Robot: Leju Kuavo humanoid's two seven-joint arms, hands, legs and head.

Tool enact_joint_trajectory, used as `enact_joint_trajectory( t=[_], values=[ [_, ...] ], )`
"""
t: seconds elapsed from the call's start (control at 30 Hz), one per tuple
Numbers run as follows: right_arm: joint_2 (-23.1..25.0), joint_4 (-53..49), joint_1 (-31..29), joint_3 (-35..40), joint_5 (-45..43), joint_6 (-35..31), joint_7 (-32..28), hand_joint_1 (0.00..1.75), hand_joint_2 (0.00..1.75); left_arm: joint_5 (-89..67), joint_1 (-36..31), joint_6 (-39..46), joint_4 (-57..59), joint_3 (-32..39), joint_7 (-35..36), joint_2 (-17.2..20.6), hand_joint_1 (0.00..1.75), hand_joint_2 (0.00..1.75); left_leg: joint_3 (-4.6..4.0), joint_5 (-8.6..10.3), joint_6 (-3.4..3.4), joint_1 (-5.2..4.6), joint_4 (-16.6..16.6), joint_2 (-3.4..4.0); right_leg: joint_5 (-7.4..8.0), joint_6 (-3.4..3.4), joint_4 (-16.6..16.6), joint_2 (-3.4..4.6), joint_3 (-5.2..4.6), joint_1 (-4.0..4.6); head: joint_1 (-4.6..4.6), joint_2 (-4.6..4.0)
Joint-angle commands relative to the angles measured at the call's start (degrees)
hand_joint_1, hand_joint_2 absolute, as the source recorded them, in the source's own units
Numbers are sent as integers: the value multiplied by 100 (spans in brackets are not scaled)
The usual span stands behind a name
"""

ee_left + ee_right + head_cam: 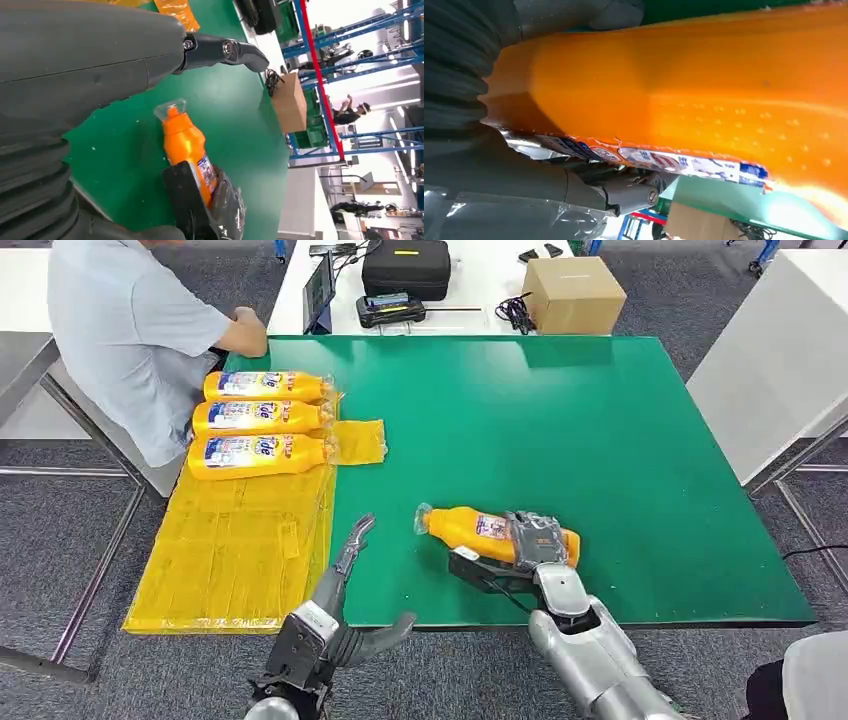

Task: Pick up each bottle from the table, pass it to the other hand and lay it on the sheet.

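Note:
An orange bottle [470, 527] lies over the near part of the green table [600, 440], its cap pointing left. My right hand [525, 548] grips its body from the near side; the same bottle [187, 145] [704, 95] appears in both wrist views, very close in the right wrist view. My left hand [345, 590] is open to the left of the bottle, fingers spread and apart from it, by the edge of the yellow sheet [235, 540]. Three orange bottles [262, 420] lie side by side on the sheet's far end.
A person in a grey shirt [130, 330] sits at the far left by the sheet. A cardboard box [573, 295], a black case [405, 267] and devices sit on the white table beyond. A white table [780, 360] stands at the right.

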Motion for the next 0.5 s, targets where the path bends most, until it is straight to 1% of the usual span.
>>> enact_joint_trajectory(
  t=[0.03, 0.07, 0.13, 0.17, 0.2, 0.23, 0.27, 0.3, 0.33, 0.37, 0.5],
  values=[
    [-44, 66, 218, -611, -1427, -37, -1281, 175, 175, 141, -247, -187, 347, -65, -103, 161, 0, 175, 33, -13, -19, 14, -3, -1, -12, -23, -8, -7, 38, 16, 2, 0],
    [-13, 11, 269, -683, -1642, -57, -1512, 175, 175, 190, -282, -168, 410, -39, -146, 127, 0, 175, 21, -6, -14, 11, -4, -13, -9, -17, -8, -18, 30, 12, 2, 0],
    [49, -208, 434, -782, -2160, 47, -1980, 175, 175, 451, -348, -106, 576, 95, -207, 1, 0, 175, 17, -3, -9, 5, -6, -9, -6, -11, -7, -12, 20, 6, 2, 0],
    [78, -345, 517, -797, -2379, 66, -2198, 175, 175, 561, -385, -33, 665, 149, -271, -54, 0, 175, 24, -5, -13, 9, -6, -14, -10, -15, -8, -19, 30, 10, 0, 0],
    [89, -349, 535, -785, -2378, 67, -2197, 175, 175, 562, -395, -33, 674, 148, -272, -58, 0, 175, 28, -6, -14, 11, -7, -12, -10, -17, -13, -17, 36, 12, 7, 0],
    [149, -654, 670, -818, -2841, 224, -2558, 175, 175, 967, -431, 63, 848, 337, -323, -231, 0, 175, 37, -9, -18, 17, -8, -4, -9, -21, -16, -12, 43, 18, 2, 0],
    [191, -852, 724, -780, -3034, 214, -2748, 175, 175, 1408, -473, 14, 985, 438, -316, -298, 0, 175, 46, -10, -21, 16, -11, 5, -8, -24, -16, -3, 45, 18, 0, 0],
    [234, -1011, 753, -728, -3086, 211, -2730, 175, 175, 1562, -522, 8, 1112, 459, -342, -303, 0, 175, 42, -12, -21, 12, -7, 11, -6, -20, -10, -6, 36, 14, 2, 0],
    [308, -1174, 762, -727, -3387, 301, -2957, 175, 175, 2037, -533, -143, 1203, 571, -277, -356, 0, 175, 34, -10, -12, 8, -4, 13, -3, -14, -6, -3, 25, 9, 2, 0],
    [329, -1264, 719, -663, -3505, 340, -2988, 175, 175, 2266, -585, -185, 1315, 565, -317, -309, 0, 175, 39, -11, -16, 10, -5, 13, -4, -18, -7, -5, 33, 11, 2, 0],
    [312, -1301, 680, -632, -3540, 357, -2909, 175, 175, 2323, -611, -179, 1375, 549, -361, -278, 0, 175, 37, -13, -18, 12, -5, 31, 0, -20, -6, 14, 25, 13, -2, 0]
  ],
)
